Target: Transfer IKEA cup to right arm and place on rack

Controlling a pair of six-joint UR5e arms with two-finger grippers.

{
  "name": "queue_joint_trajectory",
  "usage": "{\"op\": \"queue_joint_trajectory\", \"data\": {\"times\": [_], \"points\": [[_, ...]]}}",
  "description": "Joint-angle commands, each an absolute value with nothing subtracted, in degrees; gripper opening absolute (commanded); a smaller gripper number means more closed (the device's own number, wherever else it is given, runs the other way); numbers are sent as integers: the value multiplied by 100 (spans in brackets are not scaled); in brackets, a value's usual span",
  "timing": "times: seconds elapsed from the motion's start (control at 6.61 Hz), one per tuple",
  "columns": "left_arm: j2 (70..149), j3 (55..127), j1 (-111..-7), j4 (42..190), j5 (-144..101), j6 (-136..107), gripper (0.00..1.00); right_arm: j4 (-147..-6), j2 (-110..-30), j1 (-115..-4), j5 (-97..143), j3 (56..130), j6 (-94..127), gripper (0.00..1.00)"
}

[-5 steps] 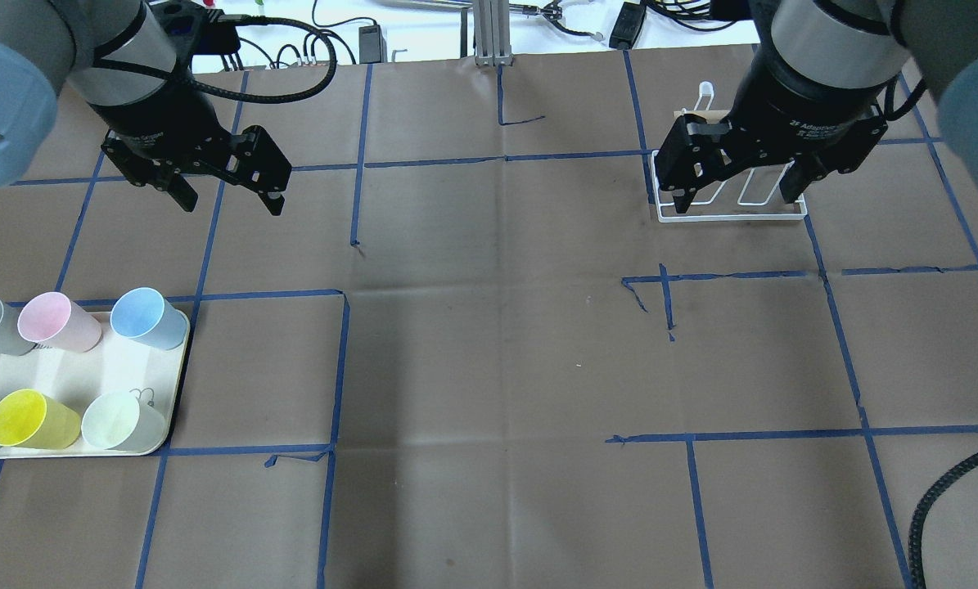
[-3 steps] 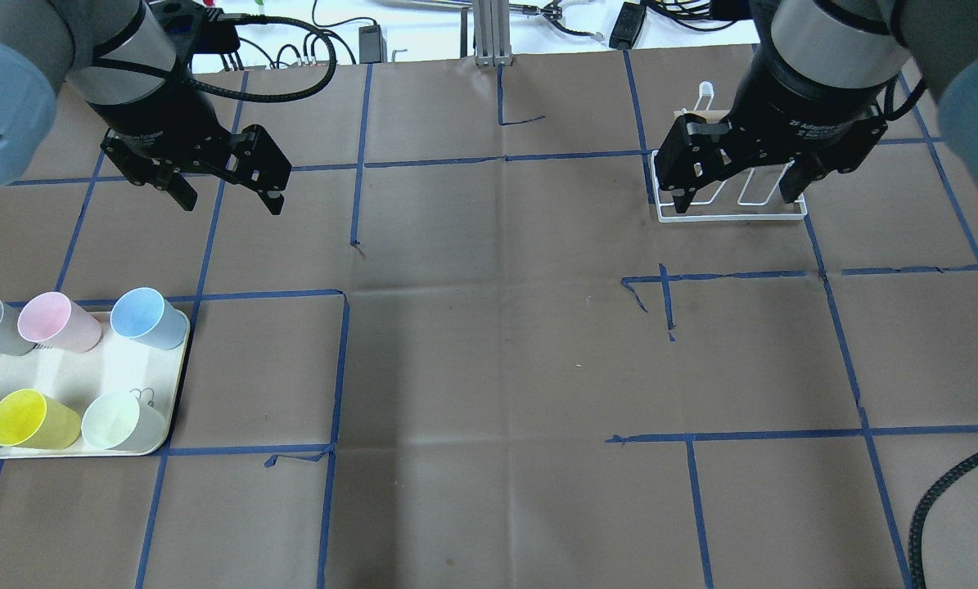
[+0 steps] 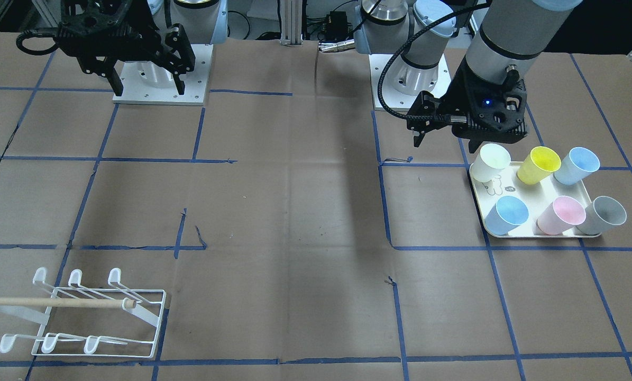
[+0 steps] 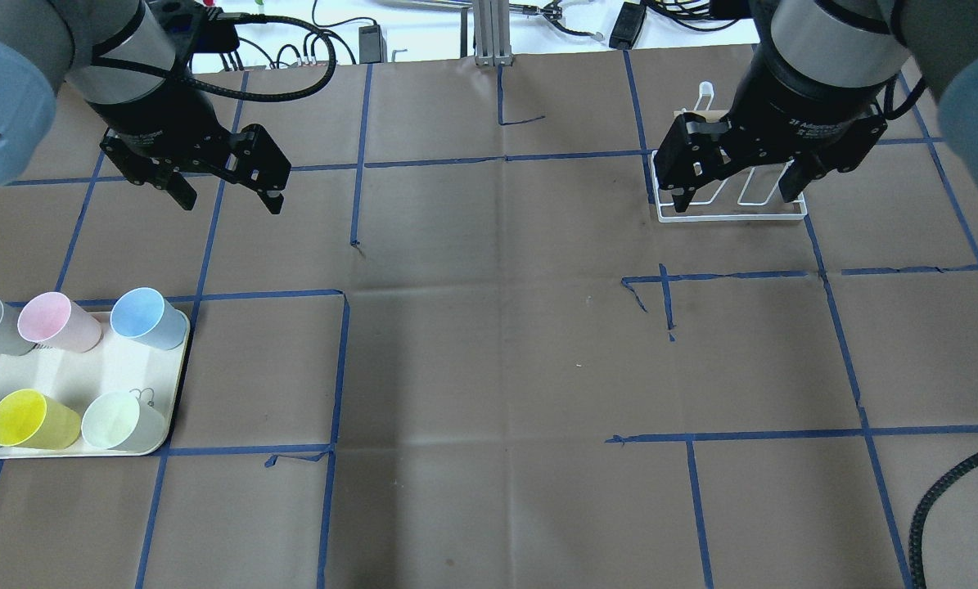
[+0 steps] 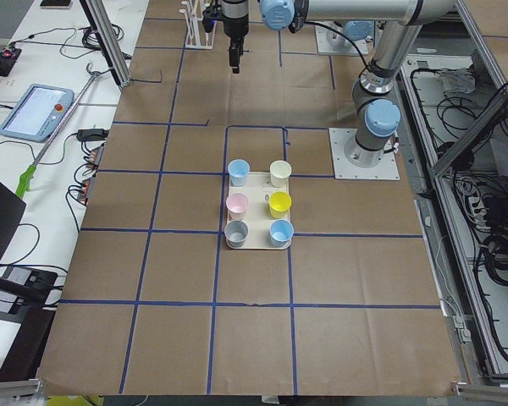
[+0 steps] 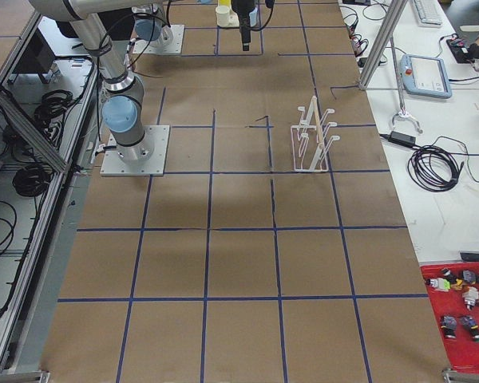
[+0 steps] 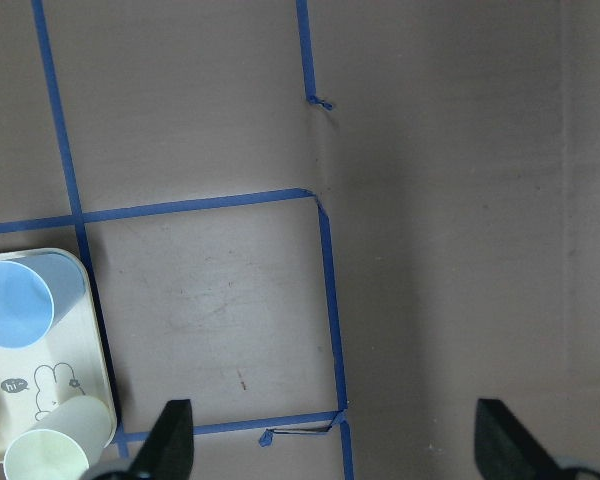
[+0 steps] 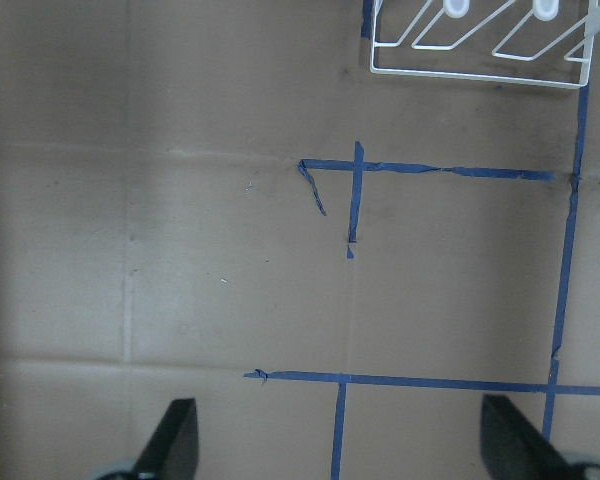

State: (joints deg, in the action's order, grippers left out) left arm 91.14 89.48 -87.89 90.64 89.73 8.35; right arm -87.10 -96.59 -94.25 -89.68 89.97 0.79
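Cups [image 4: 141,315] sat on the tray [image 4: 71,372], rack [image 3: 56,302] bare; your left end effector [image 4: 231,203] and right end effector [image 4: 734,200] hung released, nothing started.

Tray and rack lie far apart on the table, seen from overhead.
On the table [image 4: 497,343], the tray [image 4: 71,376] lies at 8 o'clock with six cups [image 4: 149,317] on it in two rows of three; the rack [image 4: 730,218] stands at 1 o'clock. The left gripper [image 4: 231,203] hangs at 10 o'clock, beyond the tray — the right gripper [image 4: 736,200] short of the rack.
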Motion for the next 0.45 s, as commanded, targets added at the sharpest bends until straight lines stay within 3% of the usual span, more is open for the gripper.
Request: {"op": "queue_joint_trajectory", "data": {"times": [0.0, 0.3], "points": [[9097, 8956, -8789, 9062, 8982, 809, 100, -8710, -9659, -9431, -8965, 8991, 79, 100], [8948, 9131, -8763, 8913, 8982, 589, 100, -8710, -9659, -9422, -8965, 8991, 79, 100]]}}
